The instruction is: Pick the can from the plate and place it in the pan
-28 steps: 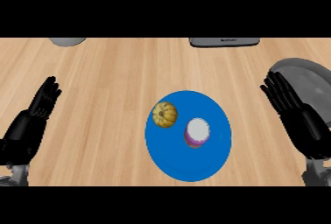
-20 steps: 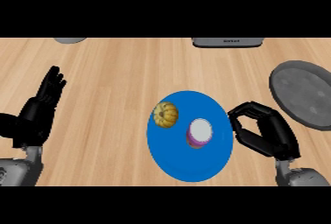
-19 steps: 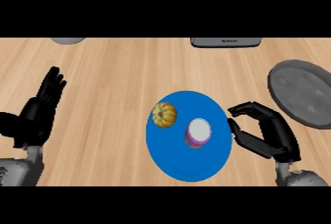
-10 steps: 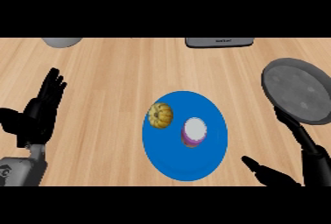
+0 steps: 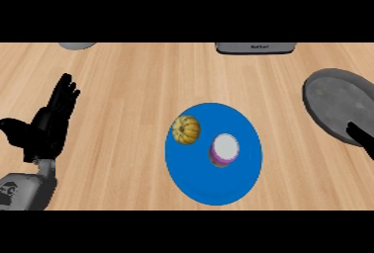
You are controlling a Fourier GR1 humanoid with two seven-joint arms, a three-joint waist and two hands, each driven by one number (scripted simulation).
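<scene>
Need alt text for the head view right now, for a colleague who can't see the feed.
A blue plate on a wooden counter holds a purple-and-white can beside a small yellow pumpkin-like object. A grey pan sits at the right edge. The left robot hand rests open at the left; the right is mostly out of view.

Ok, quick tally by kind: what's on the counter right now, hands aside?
Plates: 1, blue
Pans: 1, grey
Cans: 1, purple with a white top, on the plate
Squash-like items: 1, yellow, on the plate
Grey things cut off at the top edge: 2
Total: 6
</scene>
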